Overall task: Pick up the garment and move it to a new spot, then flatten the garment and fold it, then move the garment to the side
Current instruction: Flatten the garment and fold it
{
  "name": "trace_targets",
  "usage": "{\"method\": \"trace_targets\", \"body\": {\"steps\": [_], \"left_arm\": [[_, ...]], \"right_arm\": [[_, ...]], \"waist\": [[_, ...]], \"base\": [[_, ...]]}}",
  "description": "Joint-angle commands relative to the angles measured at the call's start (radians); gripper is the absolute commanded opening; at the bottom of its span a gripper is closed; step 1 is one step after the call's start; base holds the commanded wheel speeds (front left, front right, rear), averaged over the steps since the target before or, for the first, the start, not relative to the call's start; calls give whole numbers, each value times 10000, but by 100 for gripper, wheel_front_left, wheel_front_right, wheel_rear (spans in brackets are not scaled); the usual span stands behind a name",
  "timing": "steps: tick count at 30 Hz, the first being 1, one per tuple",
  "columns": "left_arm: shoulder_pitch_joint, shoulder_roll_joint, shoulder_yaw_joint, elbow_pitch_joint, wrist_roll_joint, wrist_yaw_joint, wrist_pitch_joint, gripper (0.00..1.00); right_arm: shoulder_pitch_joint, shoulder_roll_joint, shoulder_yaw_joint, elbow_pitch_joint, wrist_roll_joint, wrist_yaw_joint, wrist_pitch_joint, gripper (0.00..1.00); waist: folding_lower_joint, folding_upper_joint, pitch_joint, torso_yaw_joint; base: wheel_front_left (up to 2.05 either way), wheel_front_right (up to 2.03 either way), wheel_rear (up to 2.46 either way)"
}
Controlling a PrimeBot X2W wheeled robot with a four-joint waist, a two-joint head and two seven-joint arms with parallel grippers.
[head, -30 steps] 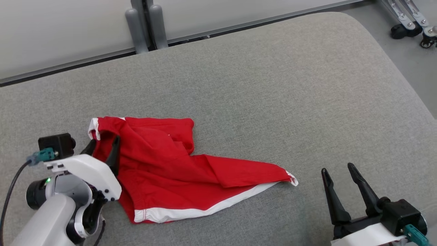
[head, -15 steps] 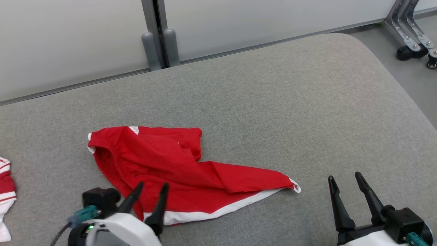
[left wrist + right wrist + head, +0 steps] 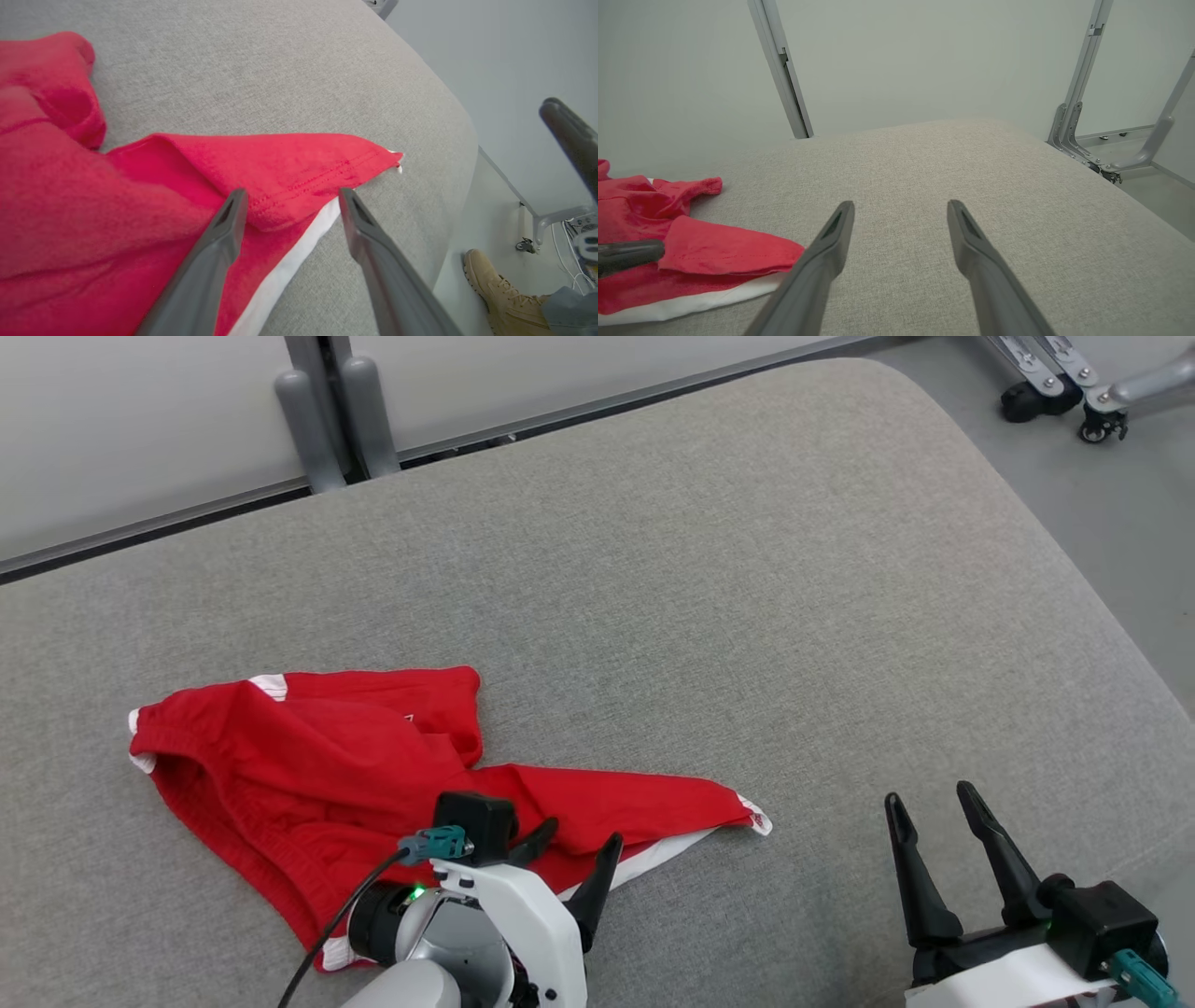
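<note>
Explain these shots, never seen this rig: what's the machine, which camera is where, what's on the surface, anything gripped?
It's a wheeled two-armed robot; each arm ends in a two-finger gripper. The head view looks down from its head: left gripper lower centre, right gripper lower right. Each wrist view looks along that arm's fingers. On the grey padded surface lies a crumpled red garment with white trim. The left gripper is open, fingers either side of a folded hem; the right is open over bare surface. Nothing is held. A person's boot shows on the floor in the left wrist view.
</note>
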Motion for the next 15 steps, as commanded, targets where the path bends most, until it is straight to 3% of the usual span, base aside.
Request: {"method": "trace_targets", "body": {"steps": [1,15], "left_arm": [[-172,53,42,210,24,14,9,100],[141,-83,342,808,-445,162,-82,100]], "right_arm": [[-90,-23,-22,3,86,1,-51,100],[-228,-23,-61,-3,195,1,-50,100]], "waist": [[0,0,105,-134],[0,0,61,-209]], "base": [[0,0,0],[0,0,0]]}}
